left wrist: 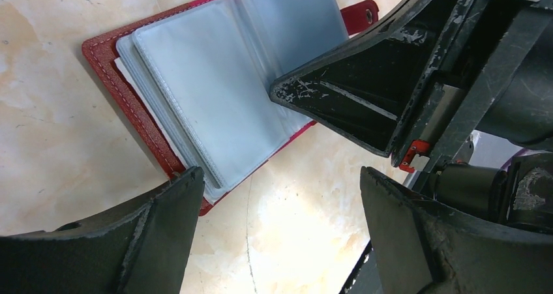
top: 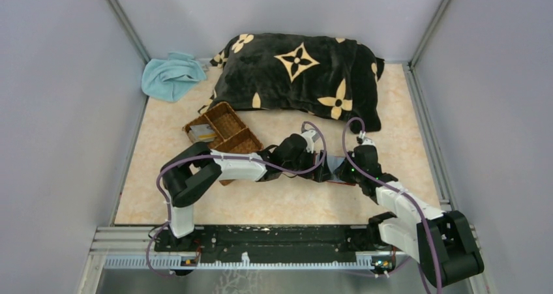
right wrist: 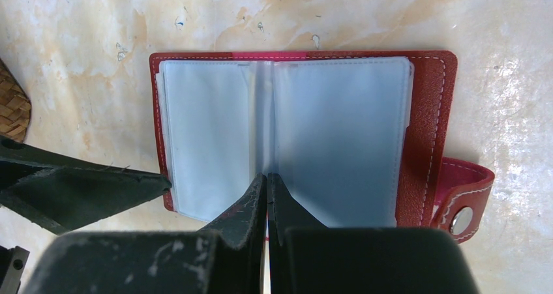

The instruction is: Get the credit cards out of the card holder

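"From above, where's the card holder (top: 334, 167)?"
"Lying open on the table (top: 280, 203), just right of the basket (top: 225, 134), with both arms bent over it."
"And the left camera?"
"The left gripper (left wrist: 279, 176) is spread wide and holds nothing. One fingertip is by the card holder's corner."
"The right camera?"
"The right gripper (right wrist: 266, 180) is clenched, tips together at the fold of the clear sleeves (right wrist: 339, 131). Whether it's nipping one, I can't tell."

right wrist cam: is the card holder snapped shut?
No, the card holder lies open, its sleeves spread to both sides and the snap tab undone.
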Controlling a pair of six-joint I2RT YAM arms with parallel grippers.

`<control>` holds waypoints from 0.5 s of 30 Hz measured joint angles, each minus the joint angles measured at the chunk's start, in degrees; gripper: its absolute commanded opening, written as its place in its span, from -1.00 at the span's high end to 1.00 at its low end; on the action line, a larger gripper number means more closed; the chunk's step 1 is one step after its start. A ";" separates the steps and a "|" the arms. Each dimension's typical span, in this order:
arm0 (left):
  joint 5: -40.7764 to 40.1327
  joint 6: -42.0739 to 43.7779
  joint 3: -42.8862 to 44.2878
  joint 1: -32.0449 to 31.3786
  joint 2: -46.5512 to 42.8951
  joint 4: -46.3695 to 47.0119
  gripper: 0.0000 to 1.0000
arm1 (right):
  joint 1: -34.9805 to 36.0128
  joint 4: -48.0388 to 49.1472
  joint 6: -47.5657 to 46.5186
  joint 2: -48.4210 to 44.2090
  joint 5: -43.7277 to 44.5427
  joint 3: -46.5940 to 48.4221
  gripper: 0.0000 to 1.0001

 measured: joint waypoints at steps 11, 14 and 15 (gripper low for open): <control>1.16 -1.18 0.04 0.00 0.98 0.92 -0.88 | 0.00 0.87 -0.04 0.00 -0.46 -0.37 1.00; 1.77 -1.75 0.04 0.00 1.05 1.40 -0.88 | 0.00 1.01 -0.04 0.00 -0.48 -0.44 1.00; 1.97 -1.99 0.02 0.00 1.07 1.60 -0.88 | 0.00 1.07 -0.04 0.00 -0.48 -0.46 1.00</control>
